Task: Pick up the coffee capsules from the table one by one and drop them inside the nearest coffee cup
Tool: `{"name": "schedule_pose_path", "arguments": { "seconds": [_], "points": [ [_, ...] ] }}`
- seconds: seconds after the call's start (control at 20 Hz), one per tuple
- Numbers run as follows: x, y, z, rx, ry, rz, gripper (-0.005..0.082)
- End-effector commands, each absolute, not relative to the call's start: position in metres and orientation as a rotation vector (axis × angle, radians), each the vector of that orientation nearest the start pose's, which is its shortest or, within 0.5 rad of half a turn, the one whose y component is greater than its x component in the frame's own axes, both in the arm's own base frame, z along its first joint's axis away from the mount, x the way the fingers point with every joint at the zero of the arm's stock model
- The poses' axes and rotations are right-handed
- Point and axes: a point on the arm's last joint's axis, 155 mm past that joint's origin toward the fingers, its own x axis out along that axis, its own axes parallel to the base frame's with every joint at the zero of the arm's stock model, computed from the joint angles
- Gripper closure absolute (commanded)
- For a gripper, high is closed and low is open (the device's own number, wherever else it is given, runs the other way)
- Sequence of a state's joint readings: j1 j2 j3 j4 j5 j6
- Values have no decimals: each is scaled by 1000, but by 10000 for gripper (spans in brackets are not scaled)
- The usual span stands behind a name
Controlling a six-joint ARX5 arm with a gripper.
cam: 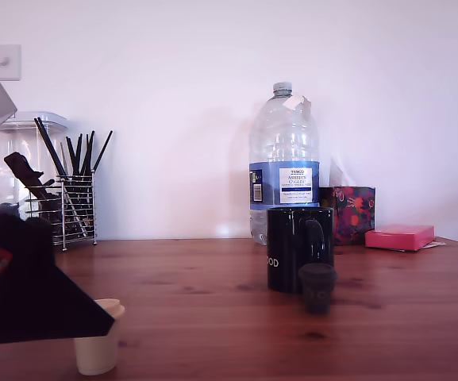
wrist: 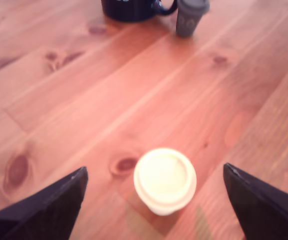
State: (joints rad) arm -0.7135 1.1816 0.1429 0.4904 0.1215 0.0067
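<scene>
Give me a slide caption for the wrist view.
Open gripper above a cream capsule on the wooden table, black mug and dark capsule beyond.

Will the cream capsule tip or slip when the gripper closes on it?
The cream capsule stands rim-up on its narrower end, so a nudge could probably tip it. Its tapered, smooth-looking sides may slip. The gripper is open around it.

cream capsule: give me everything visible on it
The cream capsule is a small tapered pod, plastic by its look, standing wide rim up on the table. Nothing grips it: the open hand hangs around it, fingers either side, apart from it. It sits far from the black mug, at the exterior view's lower left.
</scene>
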Motion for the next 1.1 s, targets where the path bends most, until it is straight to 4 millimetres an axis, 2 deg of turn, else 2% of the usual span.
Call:
{"name": "schedule_pose_path", "arguments": {
  "seconds": [0.0,0.4,0.55,0.85,1.0,1.05],
  "points": [
    [217,-220,32,176,546,-822,-21],
    [225,-228,17,202,635,-818,-20],
    [223,-230,5,220,711,-826,19],
    [218,-230,-2,227,758,-835,195],
    [218,-230,-2,228,758,-836,425],
    [218,-230,-2,228,758,-836,469]
  ]
}}
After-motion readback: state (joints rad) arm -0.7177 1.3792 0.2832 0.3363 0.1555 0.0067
